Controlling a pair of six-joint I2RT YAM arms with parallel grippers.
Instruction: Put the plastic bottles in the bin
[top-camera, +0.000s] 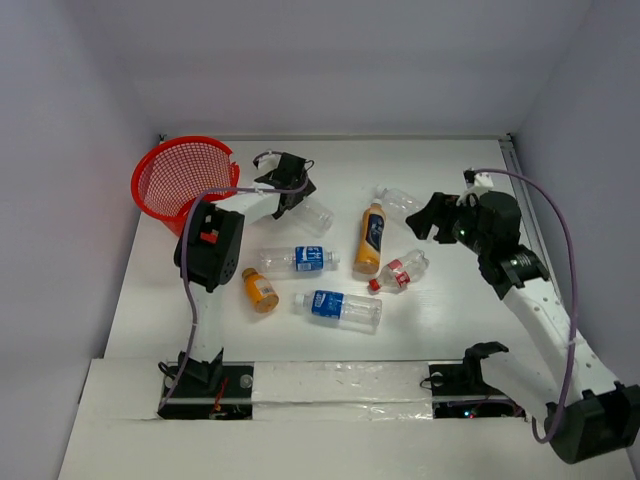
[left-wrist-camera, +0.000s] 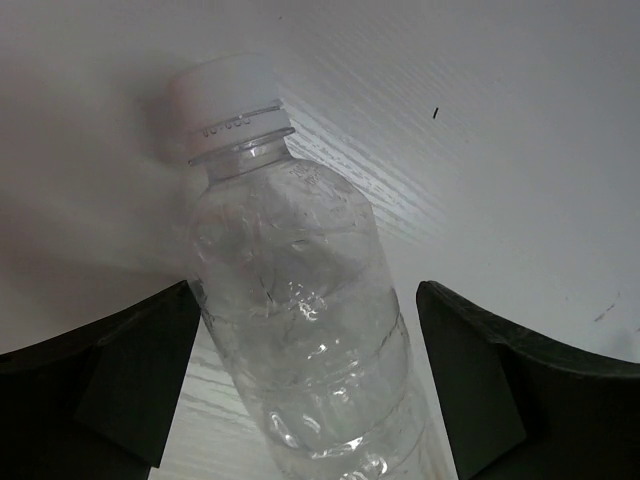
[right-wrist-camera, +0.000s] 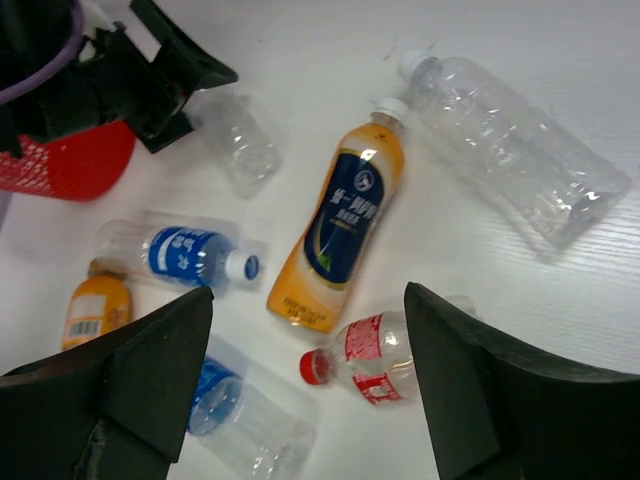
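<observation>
The bin (top-camera: 185, 180) sits in the far left corner. Just beside it, the left gripper (top-camera: 290, 190) is spread astride an unlabelled clear bottle (left-wrist-camera: 300, 330), lined up for a pinch, I'd guess. The other bottles (top-camera: 338, 306) lie scattered on the table (top-camera: 460, 320). Further right, the right gripper (right-wrist-camera: 310, 380) hangs spread and holds nothing.
</observation>
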